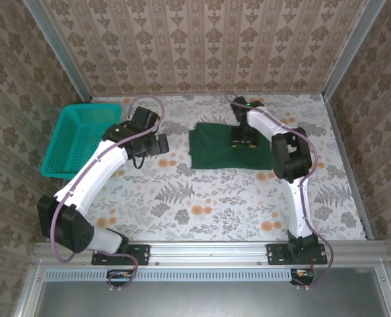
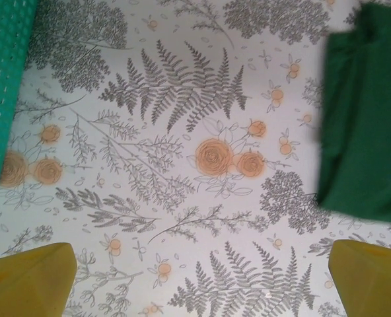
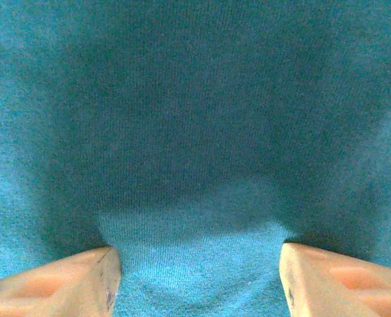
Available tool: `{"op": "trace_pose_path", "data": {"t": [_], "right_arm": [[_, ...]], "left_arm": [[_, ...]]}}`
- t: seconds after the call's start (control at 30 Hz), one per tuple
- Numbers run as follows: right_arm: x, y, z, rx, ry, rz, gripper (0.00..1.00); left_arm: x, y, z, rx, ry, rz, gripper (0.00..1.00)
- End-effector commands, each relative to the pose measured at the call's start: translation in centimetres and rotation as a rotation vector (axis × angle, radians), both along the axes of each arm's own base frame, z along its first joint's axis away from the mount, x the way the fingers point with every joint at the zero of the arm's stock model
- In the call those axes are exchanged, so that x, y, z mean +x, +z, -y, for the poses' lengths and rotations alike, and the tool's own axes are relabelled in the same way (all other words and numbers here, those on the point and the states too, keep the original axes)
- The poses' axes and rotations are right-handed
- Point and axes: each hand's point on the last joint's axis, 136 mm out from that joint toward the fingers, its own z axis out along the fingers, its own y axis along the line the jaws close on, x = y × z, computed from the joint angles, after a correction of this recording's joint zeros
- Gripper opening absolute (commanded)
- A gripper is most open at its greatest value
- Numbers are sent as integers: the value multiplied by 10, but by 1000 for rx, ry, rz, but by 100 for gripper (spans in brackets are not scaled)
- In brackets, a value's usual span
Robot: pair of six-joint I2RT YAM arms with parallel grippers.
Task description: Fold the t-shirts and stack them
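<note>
The t-shirt (image 1: 212, 148) lies on the table (image 1: 202, 198), right of the basket (image 1: 76, 142), right hand (image 1: 243, 140) over it.

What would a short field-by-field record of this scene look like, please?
t-shirt: dark green, folded, lying flat on the far middle of the table
basket: teal mesh, at the table's left side, apart from the shirt
left gripper: open, over bare tablecloth between basket and shirt
right gripper: open, low over the shirt's cloth
stack: one shirt in view, nothing on top of it
</note>
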Motion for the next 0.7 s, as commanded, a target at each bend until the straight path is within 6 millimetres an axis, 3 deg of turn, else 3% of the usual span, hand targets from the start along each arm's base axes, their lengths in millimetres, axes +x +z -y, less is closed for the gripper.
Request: {"op": "trace_pose_path", "data": {"t": [0.0, 0.27, 0.67], "right_arm": [[3, -4, 50, -108, -11, -40, 66], [33, -5, 130, -107, -55, -27, 66], [78, 1, 217, -166, -74, 60, 66]], "left_arm": [[-9, 0, -11, 25, 38, -20, 100], [-5, 2, -4, 14, 32, -50, 100], [4, 3, 7, 18, 29, -125, 100]]}}
